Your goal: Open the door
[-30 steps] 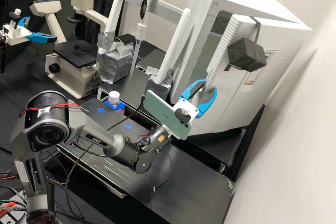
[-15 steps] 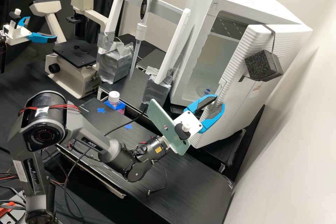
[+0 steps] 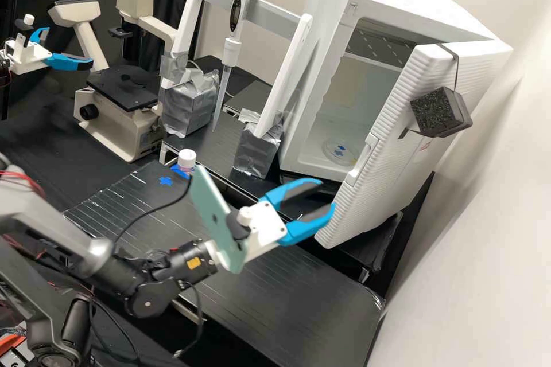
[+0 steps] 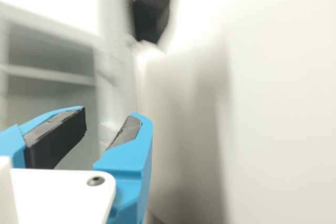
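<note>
Door [image 3: 390, 166] open, wide gap to cabinet [image 3: 321, 86]; end effector [image 3: 328, 194] spread apart near door's edge.

Bright glare, soft shadows on wall [image 4: 283, 103]

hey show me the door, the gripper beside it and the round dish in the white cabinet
Door [image 3: 390, 169]: high view, its ribbed front.
Gripper [image 3: 327, 194]: high view, midway between its fingertips.
Dish [image 3: 339, 152]: high view, its blue-marked middle.

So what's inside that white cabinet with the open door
Inside the white cabinet, a clear round dish with blue marks sits on the floor, and a shelf crosses higher up. The open door covers the part behind it, so what lies there can't be seen.
</note>
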Controlling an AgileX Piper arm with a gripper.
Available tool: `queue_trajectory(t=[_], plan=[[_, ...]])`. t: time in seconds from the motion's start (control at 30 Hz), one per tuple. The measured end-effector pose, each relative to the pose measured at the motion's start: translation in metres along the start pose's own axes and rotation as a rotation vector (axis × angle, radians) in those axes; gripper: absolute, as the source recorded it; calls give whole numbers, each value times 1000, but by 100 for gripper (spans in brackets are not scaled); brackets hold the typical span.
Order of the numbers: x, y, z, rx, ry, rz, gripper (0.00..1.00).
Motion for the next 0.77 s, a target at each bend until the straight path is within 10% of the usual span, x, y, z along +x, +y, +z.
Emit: queue_trajectory(t=[0.3,0.43,0.77], plan=[[-22,-39,-48,65,307,-257,100],[-20,-56,-51,131,314,-371,100],[-10,-82,-43,191,224,-360,100]])
